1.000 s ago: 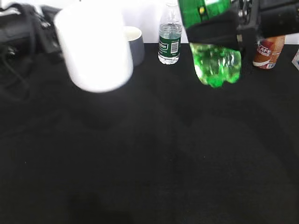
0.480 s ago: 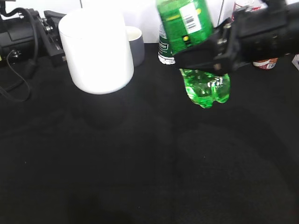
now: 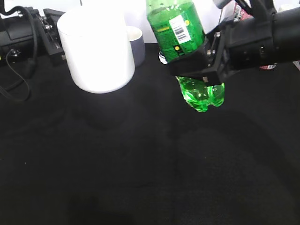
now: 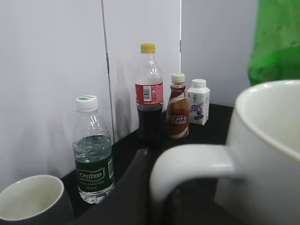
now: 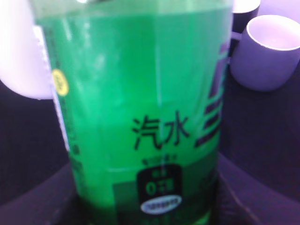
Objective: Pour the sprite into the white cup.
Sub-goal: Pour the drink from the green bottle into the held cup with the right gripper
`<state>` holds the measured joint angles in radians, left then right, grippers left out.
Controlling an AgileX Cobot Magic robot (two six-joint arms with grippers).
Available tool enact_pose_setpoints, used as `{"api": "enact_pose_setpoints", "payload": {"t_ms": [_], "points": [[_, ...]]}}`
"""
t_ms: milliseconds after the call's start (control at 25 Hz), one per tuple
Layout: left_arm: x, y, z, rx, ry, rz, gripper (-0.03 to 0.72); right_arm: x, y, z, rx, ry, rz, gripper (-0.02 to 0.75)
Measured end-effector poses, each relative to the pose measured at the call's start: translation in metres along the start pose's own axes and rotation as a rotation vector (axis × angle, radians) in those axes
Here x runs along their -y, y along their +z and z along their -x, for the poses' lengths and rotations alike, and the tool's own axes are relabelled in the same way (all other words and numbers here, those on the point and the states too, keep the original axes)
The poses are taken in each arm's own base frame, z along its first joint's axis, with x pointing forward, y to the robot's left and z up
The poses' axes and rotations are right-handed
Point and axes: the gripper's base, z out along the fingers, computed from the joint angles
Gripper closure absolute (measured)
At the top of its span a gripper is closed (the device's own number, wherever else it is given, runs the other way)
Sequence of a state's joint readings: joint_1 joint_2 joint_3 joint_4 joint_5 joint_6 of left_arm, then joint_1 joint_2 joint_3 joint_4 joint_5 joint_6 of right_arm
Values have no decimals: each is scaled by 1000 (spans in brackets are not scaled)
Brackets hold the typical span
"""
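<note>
The white cup (image 3: 98, 51) is held above the table at the upper left, roughly upright. My left gripper (image 3: 50, 33) is shut on its loop handle (image 4: 192, 161); one dark finger (image 4: 140, 187) shows beside the handle. The sprite (image 3: 180, 33), a green bottle with a white barcode patch, hangs right of the cup, tilted so its top leans left and runs out of frame. My right gripper (image 3: 199, 61) is shut around its lower body. The bottle fills the right wrist view (image 5: 140, 108), with the cup (image 5: 18, 56) to its left. The sprite also shows above the cup rim in the left wrist view (image 4: 276, 42).
A grey mug (image 3: 137, 44) stands behind the cup. Along the back wall stand a clear water bottle (image 4: 93, 154), a dark cola bottle (image 4: 149, 98), a brown coffee bottle (image 4: 178, 115) and a small white carton (image 4: 198, 103). The black table (image 3: 140, 168) spreads in front.
The sprite has moved left toward the cup and a little lower, tilting further left. The white cup has hardly moved and is still roughly upright.
</note>
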<state>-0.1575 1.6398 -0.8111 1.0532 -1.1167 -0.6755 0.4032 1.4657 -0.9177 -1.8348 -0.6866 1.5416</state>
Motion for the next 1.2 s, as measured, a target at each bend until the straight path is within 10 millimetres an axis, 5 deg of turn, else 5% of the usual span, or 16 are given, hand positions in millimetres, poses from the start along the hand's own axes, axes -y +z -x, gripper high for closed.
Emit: {"api": "enact_pose_setpoints", "payload": {"t_ms": [240, 480, 640, 800, 1200], "points": [[-4, 4, 9, 18, 1, -11, 652, -13, 9, 3, -6, -44, 20, 344], [-3, 4, 9, 12, -16, -18, 652, -14, 14, -22, -70, -42, 9, 345], [-3, 4, 7, 4, -17, -26, 652, -15, 13, -21, -67, -60, 7, 345], [-5, 8, -6, 3, -75, -54, 652, -16, 1, 3, 5, -111, -18, 345], [-4, 8, -6, 1, -91, -69, 652, -10, 3, -4, -22, -162, -89, 345]]}}
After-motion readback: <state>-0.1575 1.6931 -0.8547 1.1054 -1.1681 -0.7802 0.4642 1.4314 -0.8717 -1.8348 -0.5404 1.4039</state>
